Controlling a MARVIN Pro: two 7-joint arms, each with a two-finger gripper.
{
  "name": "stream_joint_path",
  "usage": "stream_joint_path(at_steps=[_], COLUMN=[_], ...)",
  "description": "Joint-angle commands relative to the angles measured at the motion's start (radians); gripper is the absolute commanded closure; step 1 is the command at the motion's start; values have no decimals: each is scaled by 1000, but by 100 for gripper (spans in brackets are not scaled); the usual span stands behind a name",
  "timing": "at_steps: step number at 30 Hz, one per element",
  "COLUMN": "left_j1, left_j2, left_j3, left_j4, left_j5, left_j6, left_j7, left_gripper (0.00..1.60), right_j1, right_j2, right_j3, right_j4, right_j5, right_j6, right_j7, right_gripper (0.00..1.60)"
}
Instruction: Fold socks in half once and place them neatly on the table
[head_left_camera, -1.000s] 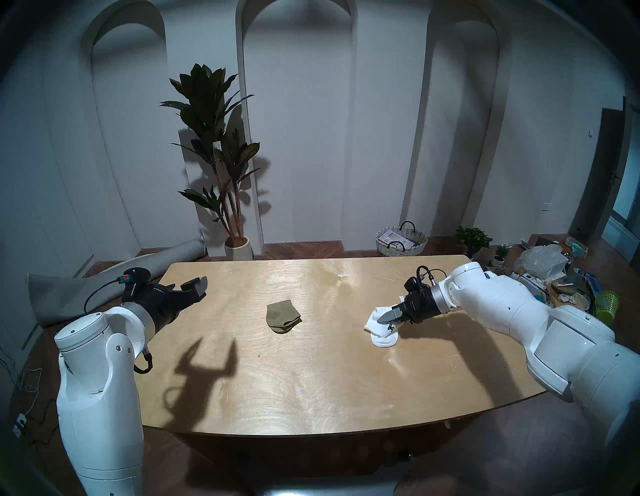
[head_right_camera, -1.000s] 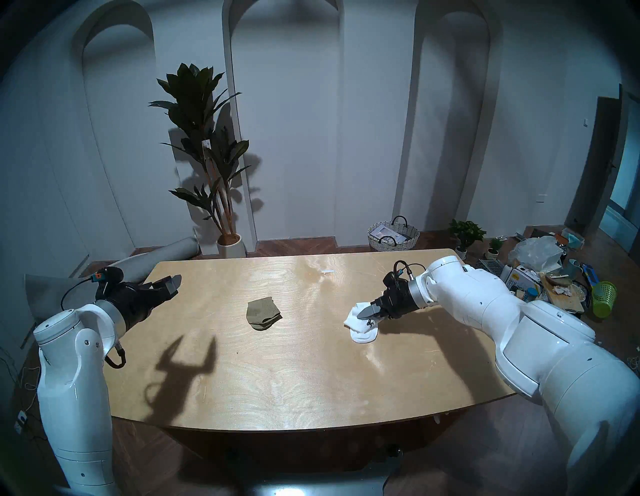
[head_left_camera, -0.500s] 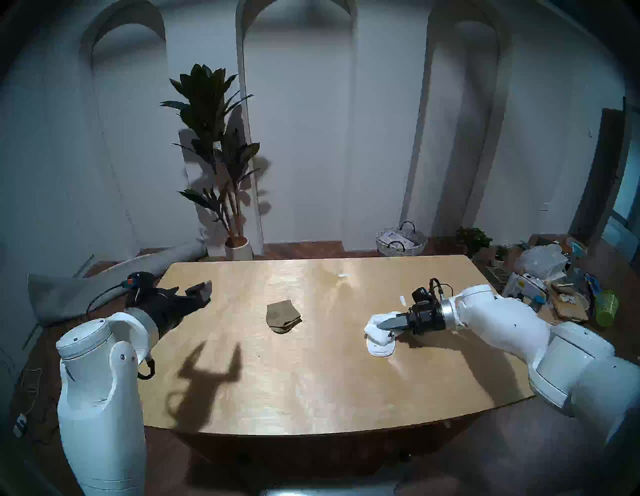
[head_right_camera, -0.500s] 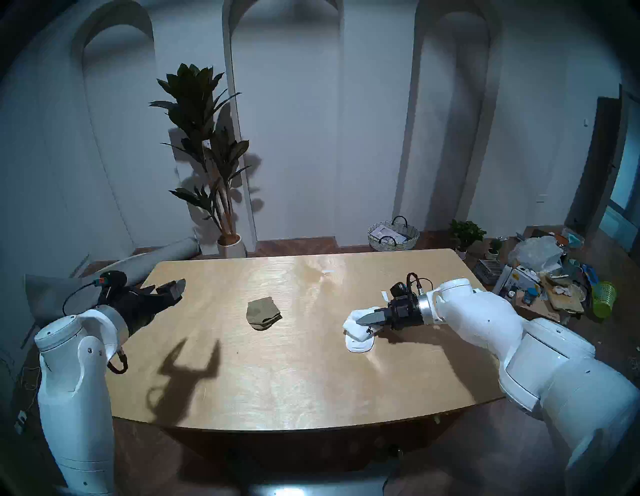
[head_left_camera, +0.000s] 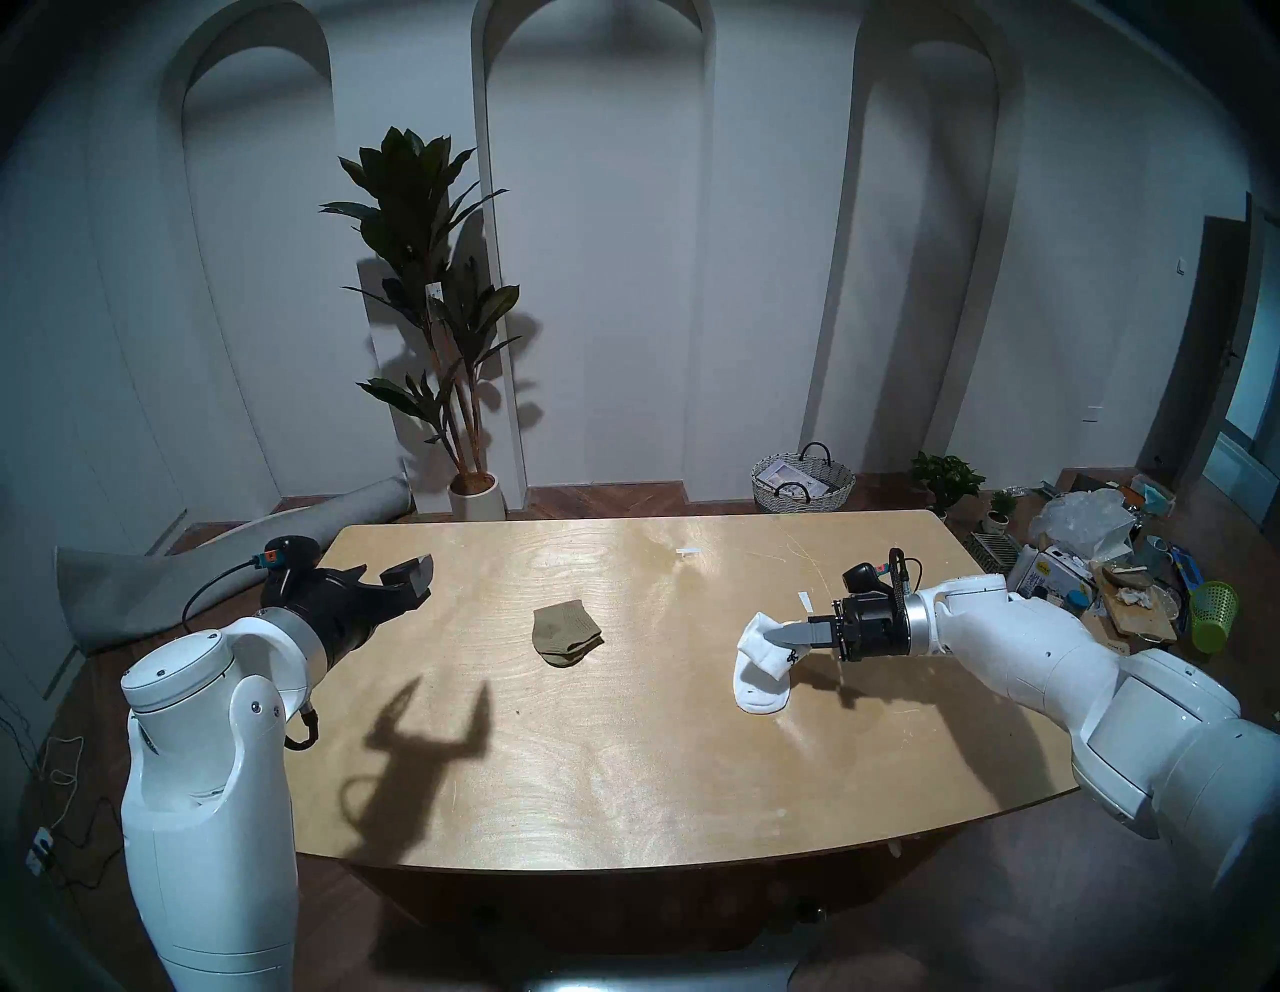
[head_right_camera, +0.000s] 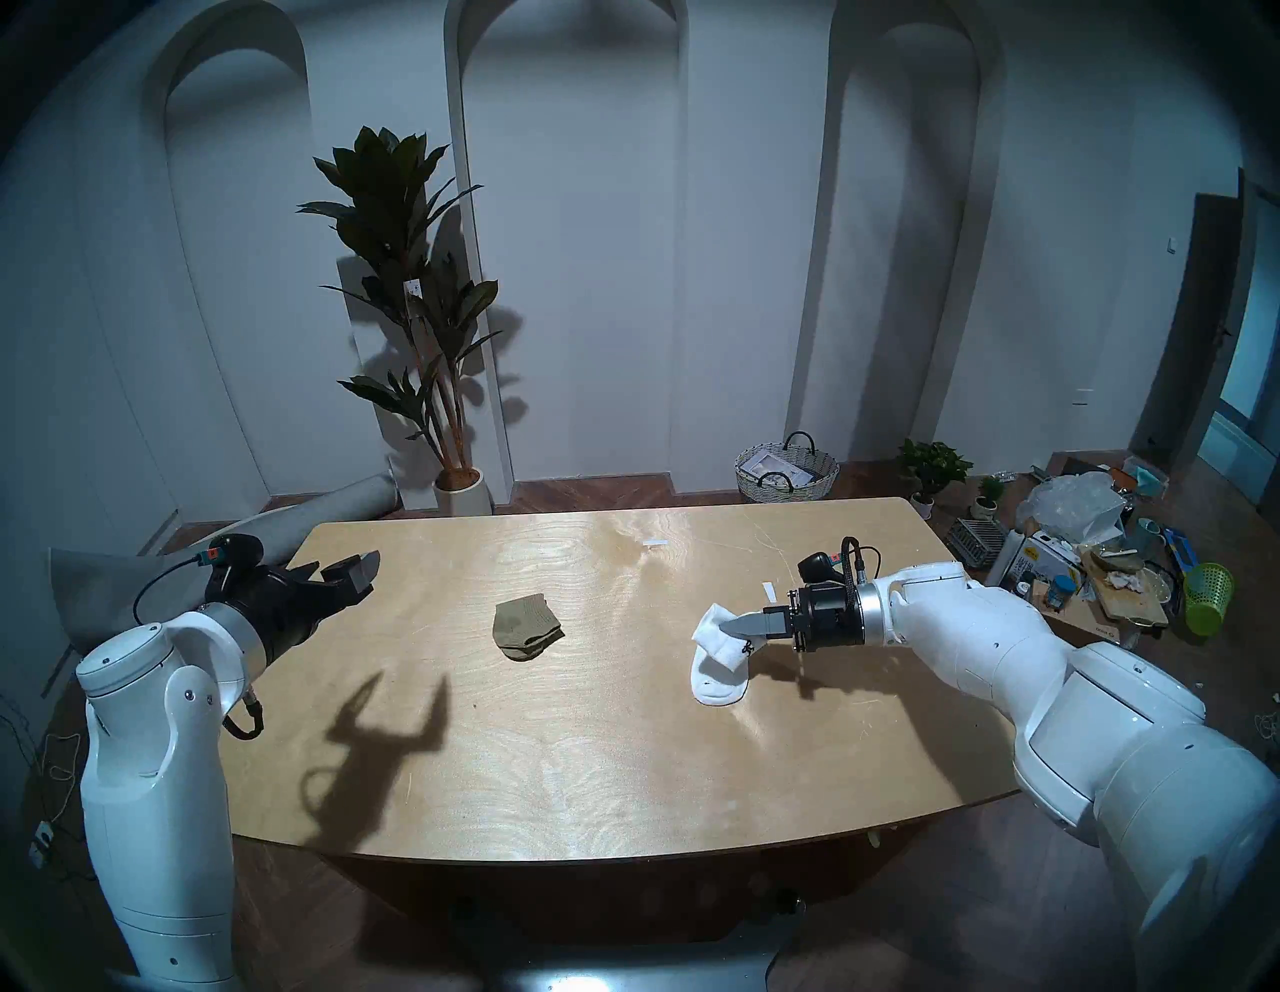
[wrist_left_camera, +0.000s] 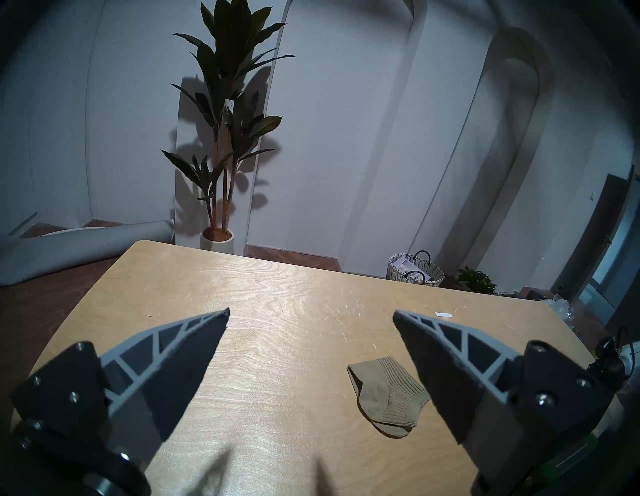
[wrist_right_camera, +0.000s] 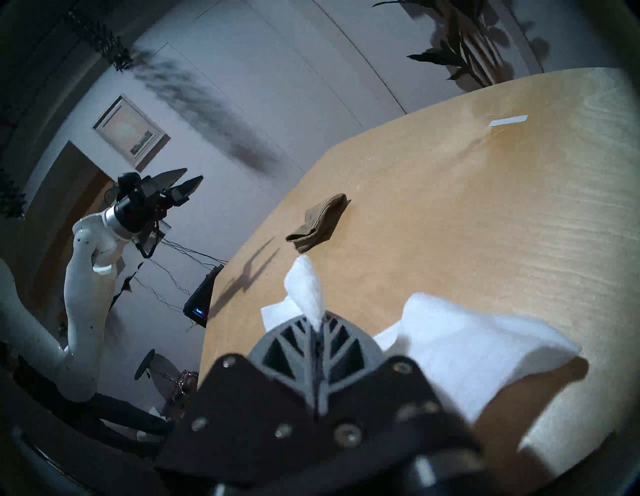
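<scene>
The olive-brown sock (head_left_camera: 564, 632) (head_right_camera: 525, 627) lies folded near the middle of the wooden table (head_left_camera: 623, 762); it also shows in the left wrist view (wrist_left_camera: 388, 395) and the right wrist view (wrist_right_camera: 320, 221). My right gripper (head_left_camera: 774, 632) (head_right_camera: 729, 625) is shut on the cuff end of the white sock (head_left_camera: 762, 675) (head_right_camera: 720, 668), lifting that end while the toe end rests on the table. In the right wrist view the white sock (wrist_right_camera: 460, 350) sticks out past the shut fingertips (wrist_right_camera: 317, 320). My left gripper (head_left_camera: 391, 571) (wrist_left_camera: 311, 313) is open and empty above the table's left far corner.
Two small white paper strips lie on the table, one at the back (head_left_camera: 687, 551) and one behind my right gripper (head_left_camera: 803, 600). A potted plant (head_left_camera: 443, 312), a wicker basket (head_left_camera: 802, 481) and floor clutter (head_left_camera: 1108, 554) lie beyond the table.
My right gripper has raised the white sock's cuff end and drawn back to the right, stretching the sock out. My left gripper has shifted slightly towards the table, still open.
</scene>
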Motion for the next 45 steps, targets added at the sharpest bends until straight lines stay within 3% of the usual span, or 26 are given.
stream_joint_path(at_steps=[1,7,22,34,45], left_j1=[-4,-1,-2,10,38], left_j2=[-1,-3,-8,-28,-45], left_j3=[-7,-13,-20,-31,-41], left_j4=[2,8,18,14,9], left_j5=[-2,-1,-9,-24,-29], left_j6=[-10,-11,-19,-34,-56], left_j7=[-2,-4,-17,-23,-30], left_gripper=[0,0,0,0,0], right_j1=[-75,-127,-185,-204,-252], right_j2=[-23,-47,-10,79,95], right_j3=[39,109,288,335,414], right_j4=[-11,-20,-136,-255,-321], right_j5=[-7,18,45,-120,-264], right_j6=[-123,-211,-455,-661,-836], right_j7=[-77,-142,-121,-88,-82], right_gripper=[160,160,160,160,160])
